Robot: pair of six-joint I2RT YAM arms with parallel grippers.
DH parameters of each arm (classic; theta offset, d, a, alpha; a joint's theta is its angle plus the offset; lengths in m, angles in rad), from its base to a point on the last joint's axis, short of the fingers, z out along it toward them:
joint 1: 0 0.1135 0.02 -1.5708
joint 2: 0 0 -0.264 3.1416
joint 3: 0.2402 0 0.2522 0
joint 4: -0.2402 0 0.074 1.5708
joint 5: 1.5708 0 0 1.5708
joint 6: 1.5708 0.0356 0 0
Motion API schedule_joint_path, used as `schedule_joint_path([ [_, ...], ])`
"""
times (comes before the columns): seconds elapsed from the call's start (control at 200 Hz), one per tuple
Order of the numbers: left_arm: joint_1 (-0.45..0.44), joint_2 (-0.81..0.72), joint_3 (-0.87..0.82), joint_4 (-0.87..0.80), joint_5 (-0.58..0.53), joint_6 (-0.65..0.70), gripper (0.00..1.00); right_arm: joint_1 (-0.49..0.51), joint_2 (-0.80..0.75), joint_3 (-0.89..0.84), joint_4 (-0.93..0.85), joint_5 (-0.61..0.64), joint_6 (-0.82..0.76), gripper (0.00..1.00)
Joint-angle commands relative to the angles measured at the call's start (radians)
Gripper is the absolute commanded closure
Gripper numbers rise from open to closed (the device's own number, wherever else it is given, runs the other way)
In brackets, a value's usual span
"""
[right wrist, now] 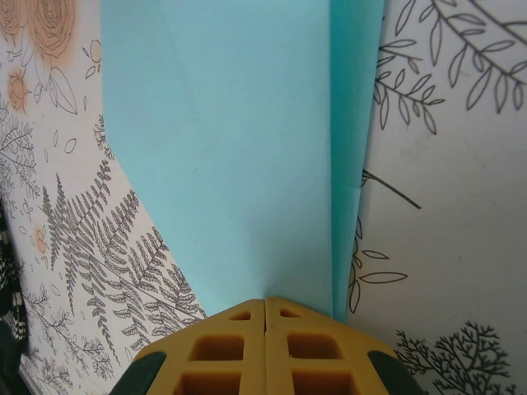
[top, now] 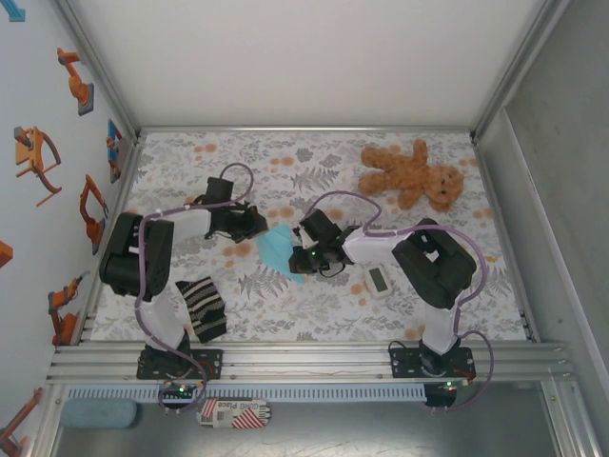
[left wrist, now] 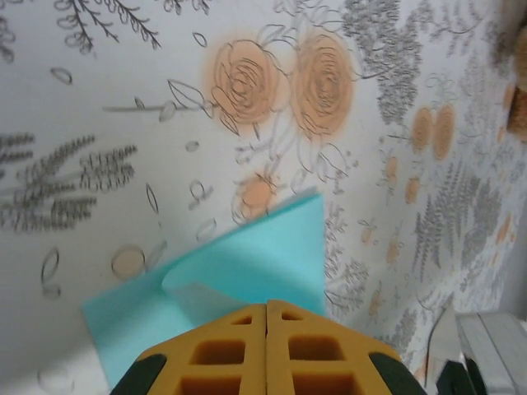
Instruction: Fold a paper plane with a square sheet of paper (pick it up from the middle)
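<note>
Paper, part-folded, lies on the table, well left of the bear and nearer the bases. Left fingers and right fingers are each pressed together, tips at the paper; pinching or only pressing, cannot tell. Likely creasing: keep edges aligned. Gadget and cloth don't obstruct.

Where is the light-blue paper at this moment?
In the top view the light-blue paper is mid-table, between the left gripper and right gripper, left of the small white gadget.
</note>
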Motion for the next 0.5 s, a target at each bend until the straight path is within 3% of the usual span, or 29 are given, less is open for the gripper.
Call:
schedule_joint_path([
  [0.0,-0.015,-0.109,-0.056,0.035,0.024,-0.023,0.94,-0.004,0.046,-0.035,-0.182,0.052,-0.023,1.00],
  [0.27,-0.156,-0.130,-0.119,0.077,-0.012,-0.062,0.94,-0.004,0.056,-0.030,-0.187,0.048,-0.021,1.00],
  [0.496,-0.170,-0.026,-0.083,0.067,-0.022,-0.042,0.94,-0.004,0.060,-0.030,-0.192,0.050,-0.020,1.00],
])
